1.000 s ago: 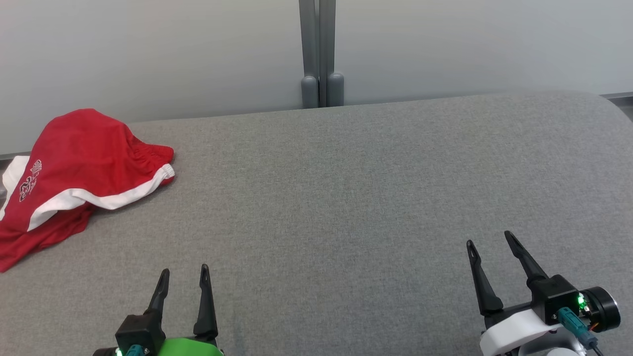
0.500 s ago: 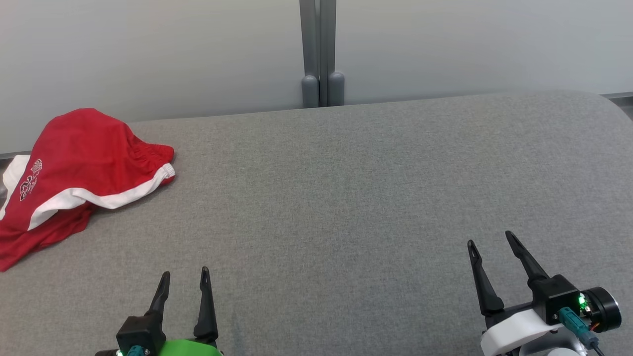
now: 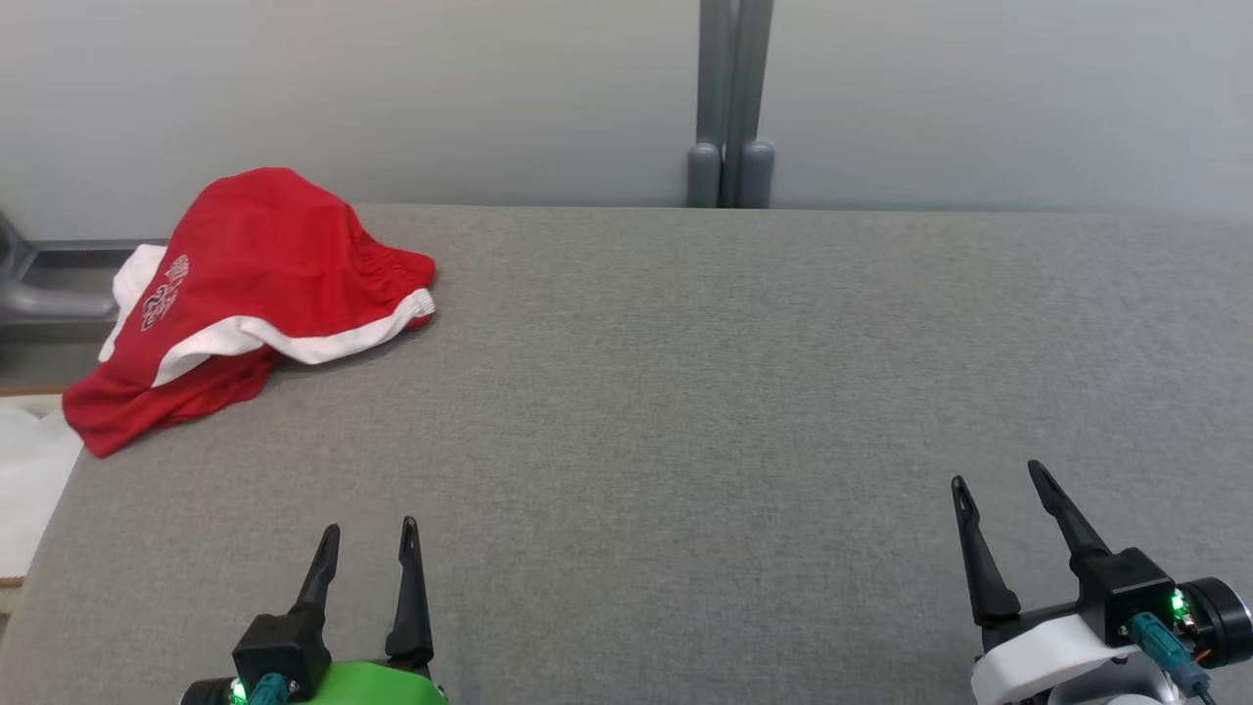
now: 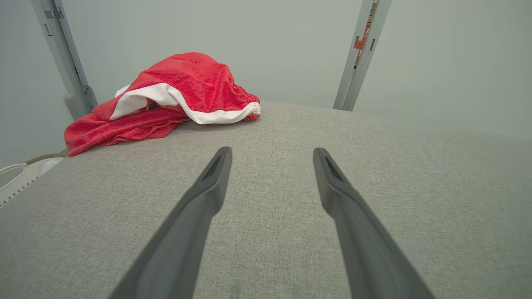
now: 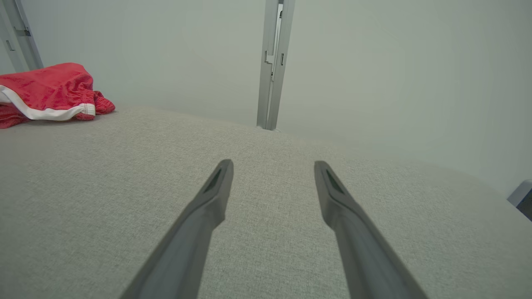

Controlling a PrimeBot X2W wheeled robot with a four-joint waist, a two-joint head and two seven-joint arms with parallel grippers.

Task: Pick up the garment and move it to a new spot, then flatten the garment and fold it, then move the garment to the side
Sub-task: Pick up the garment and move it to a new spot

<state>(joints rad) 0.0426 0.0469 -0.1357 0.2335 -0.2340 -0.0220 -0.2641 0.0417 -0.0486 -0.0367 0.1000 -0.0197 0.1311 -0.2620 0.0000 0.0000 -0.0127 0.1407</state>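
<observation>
nearest the robot, the left gripper (image 3: pixel 370 526) sits at the lower left of the head view, over the grey fabric surface (image 3: pixel 685 392), on a green housing. its two dark fingers point away from the robot, stand wide apart and hold nothing. the right gripper (image 3: pixel 997 473) sits at the lower right on a white housing. its fingers also stand wide apart and hold nothing, and they lean slightly to the left. in each wrist view, grey fabric shows between that gripper's fingers.

farther out, the garment (image 3: pixel 264 255) lies at the far left corner of the surface, well apart from both grippers. it is red with white trim and a white print, crumpled into a raised heap, with one lower corner reaching the left edge of the surface.

behind the surface, a grey upright post (image 3: pixel 729 98) stands against a pale wall (image 3: pixel 979 98).
</observation>
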